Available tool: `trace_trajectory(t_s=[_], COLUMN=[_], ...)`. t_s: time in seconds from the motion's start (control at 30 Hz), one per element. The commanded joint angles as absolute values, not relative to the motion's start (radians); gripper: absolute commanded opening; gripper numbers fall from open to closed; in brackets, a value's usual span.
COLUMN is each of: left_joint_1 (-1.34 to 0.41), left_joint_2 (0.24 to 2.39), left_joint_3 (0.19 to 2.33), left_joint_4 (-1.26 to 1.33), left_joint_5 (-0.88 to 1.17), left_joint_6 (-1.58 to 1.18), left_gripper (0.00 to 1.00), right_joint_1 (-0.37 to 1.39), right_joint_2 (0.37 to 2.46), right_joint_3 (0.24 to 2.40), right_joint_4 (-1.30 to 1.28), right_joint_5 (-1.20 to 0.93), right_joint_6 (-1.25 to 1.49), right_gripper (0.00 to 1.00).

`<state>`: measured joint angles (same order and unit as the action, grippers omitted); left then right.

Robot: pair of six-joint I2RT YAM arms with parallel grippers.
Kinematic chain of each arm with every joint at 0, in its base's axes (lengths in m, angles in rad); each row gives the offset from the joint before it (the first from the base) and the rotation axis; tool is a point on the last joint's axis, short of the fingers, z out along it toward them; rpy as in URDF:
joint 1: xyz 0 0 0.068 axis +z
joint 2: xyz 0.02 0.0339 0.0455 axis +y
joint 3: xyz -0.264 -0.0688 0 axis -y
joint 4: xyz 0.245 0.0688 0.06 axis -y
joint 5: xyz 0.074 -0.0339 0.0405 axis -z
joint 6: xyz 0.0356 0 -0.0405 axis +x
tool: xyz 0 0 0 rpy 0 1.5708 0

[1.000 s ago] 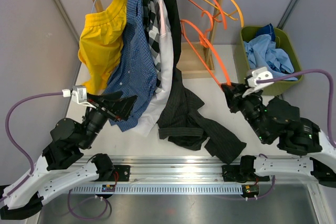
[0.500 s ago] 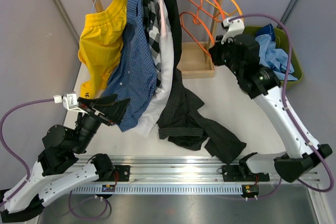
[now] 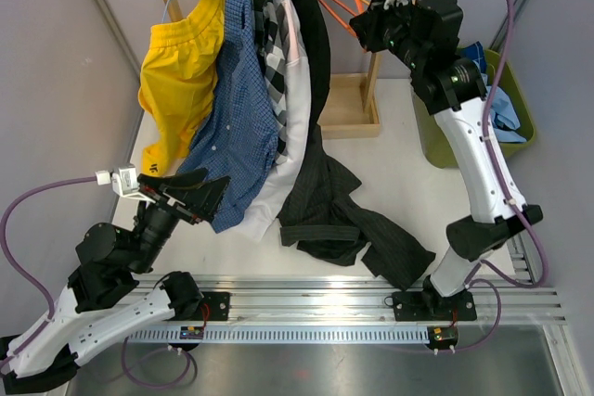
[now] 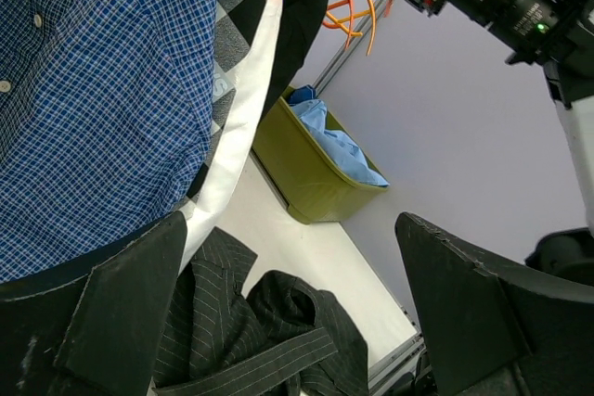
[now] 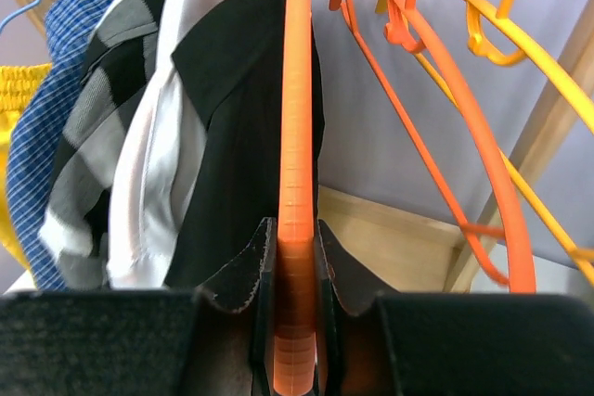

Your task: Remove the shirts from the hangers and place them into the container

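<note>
Right pincer [image 5: 297,243] clamped on an orange hanger [image 5: 297,90] at the rack; left pincer [image 3: 212,187] apart.
The hanger stands just beside the hanging black shirt [image 3: 320,173]; another dark garment lies on the bench [image 3: 390,164]. The left pincer's fingers stand wide near the hem of the blue-check shirt [image 3: 237,108]. The container [image 4: 306,183], on the bench's right side, holds a light blue shirt [image 4: 339,141].
</note>
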<state>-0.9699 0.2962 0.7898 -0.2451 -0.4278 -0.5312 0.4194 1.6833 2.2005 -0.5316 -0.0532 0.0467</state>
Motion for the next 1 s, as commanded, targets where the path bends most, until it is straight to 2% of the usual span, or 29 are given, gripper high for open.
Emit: trace_trajectory(t_s=[0.0,0.2,0.3,0.47,0.77,0.83,0.97], left_joint_1=[-0.971,-0.971,-0.971,-0.971,-0.971,-0.971,-0.969], left_joint_2=[0.285,0.268,0.258,0.259,0.279,0.282,0.290], left_joint_3=[0.787,0.790,0.787,0.781,0.782,0.779,0.785], left_joint_4=[-0.212,-0.230,-0.235,-0.232,-0.219,-0.221,-0.222], left_joint_5=[-0.440,-0.448,-0.449,-0.446,-0.440,-0.442,-0.440], left_joint_6=[-0.520,-0.523,-0.529,-0.538,-0.541,-0.543,-0.545], left_gripper=[0.99,0.99,0.99,0.99,0.99,0.99,0.99], right_joint_1=[0.405,0.379,0.376,0.376,0.376,0.376,0.377], right_joint_2=[1.788,1.885,1.840,1.711,1.615,1.592,1.611], right_joint_3=[2.347,2.482,2.393,2.097,1.967,1.936,1.956], right_joint_4=[-0.554,-0.601,-0.571,-0.440,-0.400,-0.367,-0.360], right_joint_5=[-0.118,-0.103,-0.092,-0.075,-0.040,0.000,0.281], right_joint_6=[0.043,0.058,0.058,0.072,0.068,0.063,0.072], right_gripper=[0.00,0.00,0.00,0.00,0.00,0.00,0.00])
